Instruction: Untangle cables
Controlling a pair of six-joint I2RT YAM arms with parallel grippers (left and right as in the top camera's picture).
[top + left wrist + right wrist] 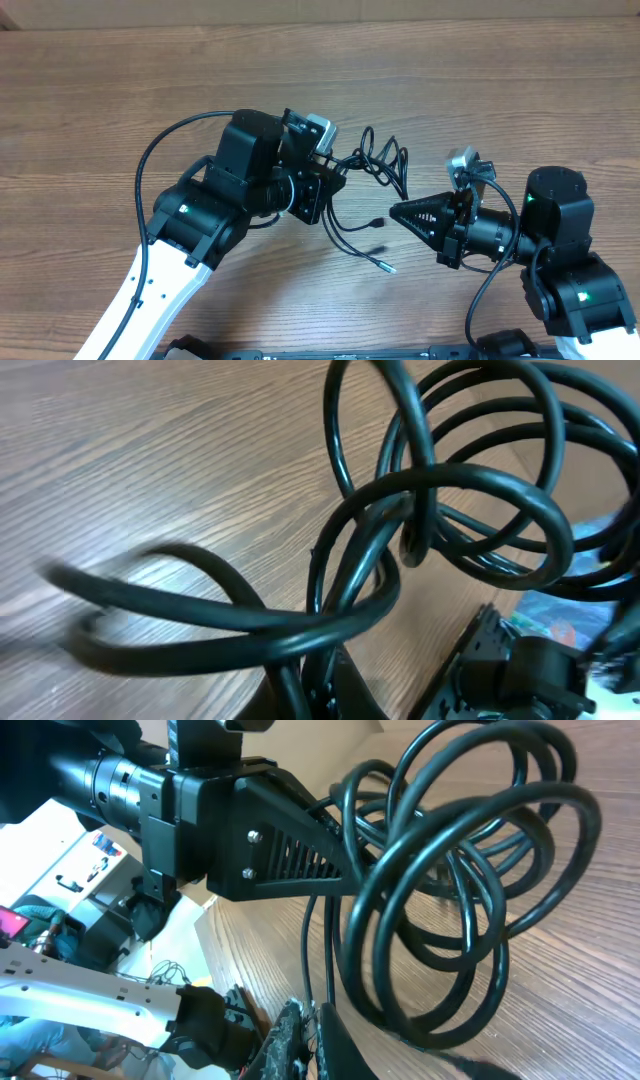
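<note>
At table (100, 80) centre: cables (385, 165) looped in one knot.
Left gripper (338, 172): clamped on cables, probably anchoring the knot.
Right gripper (393, 210): shut and empty near cables, likely to draw loops apart.

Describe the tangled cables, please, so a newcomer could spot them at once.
On the wooden table, look between the left gripper and right gripper. The cables are a knot of thin black loops there, with two loose ends trailing toward the robot. They look similar to the arm cords.
</note>
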